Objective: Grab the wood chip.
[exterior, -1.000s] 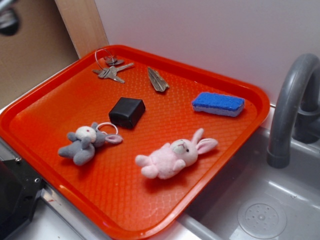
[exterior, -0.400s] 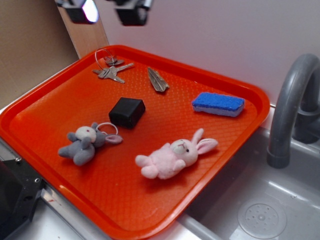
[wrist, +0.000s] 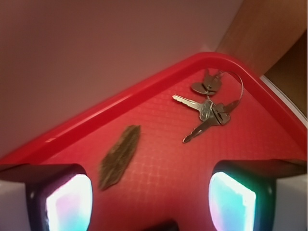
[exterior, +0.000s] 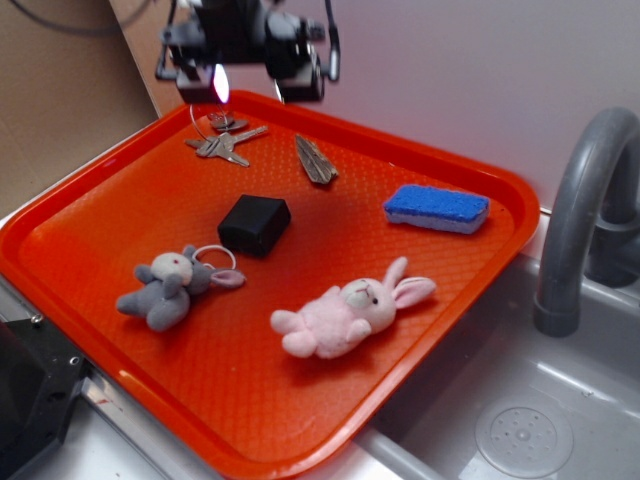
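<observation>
The table [exterior: 110, 440] is a grey counter carrying an orange tray [exterior: 330, 250], beside a sink [exterior: 520, 410] with a faucet [exterior: 585, 210].

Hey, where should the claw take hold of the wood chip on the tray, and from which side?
Probably from straight above, pinching the wood chip across its narrow width near the middle: it lies flat, long and thin, clear of the keys, with the open claw above.

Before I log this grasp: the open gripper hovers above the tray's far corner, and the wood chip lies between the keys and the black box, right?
Not quite. The exterior view shows the wood chip between the keys and the blue sponge; the black box sits nearer. The rest holds: open gripper, tray.
</observation>
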Tool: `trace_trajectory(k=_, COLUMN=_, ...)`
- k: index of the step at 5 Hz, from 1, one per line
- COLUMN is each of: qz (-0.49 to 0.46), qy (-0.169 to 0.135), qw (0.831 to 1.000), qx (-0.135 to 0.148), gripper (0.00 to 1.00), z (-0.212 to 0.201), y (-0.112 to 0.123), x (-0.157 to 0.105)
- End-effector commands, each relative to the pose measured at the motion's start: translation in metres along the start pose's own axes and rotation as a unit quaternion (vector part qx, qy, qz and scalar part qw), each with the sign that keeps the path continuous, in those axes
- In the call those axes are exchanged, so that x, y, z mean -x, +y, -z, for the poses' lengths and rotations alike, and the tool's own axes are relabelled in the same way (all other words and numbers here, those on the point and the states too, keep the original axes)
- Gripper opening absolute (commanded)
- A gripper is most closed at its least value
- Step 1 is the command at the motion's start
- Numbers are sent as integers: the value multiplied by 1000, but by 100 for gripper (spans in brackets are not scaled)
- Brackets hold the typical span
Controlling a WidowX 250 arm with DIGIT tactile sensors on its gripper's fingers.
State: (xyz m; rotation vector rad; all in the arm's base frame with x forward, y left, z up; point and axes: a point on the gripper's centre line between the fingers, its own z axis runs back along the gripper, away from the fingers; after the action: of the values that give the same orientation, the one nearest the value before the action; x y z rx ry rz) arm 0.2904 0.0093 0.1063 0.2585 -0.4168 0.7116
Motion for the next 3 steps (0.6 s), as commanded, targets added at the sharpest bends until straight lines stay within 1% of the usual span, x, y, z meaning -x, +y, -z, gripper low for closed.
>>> trace_trajectory(k=1, qz=10, qy=-63, qw=998, qx=30, gripper=100, z=26, y=-6, x=-6)
trace_trajectory(k=2, qz=12, qy=-90, qw=995, qx=37, gripper=100, z=38, y=-22, x=-12)
trace_trajectory(k=3, qz=15, qy=-91, qw=995, qx=25, gripper=100, z=52, y=-31, x=-15)
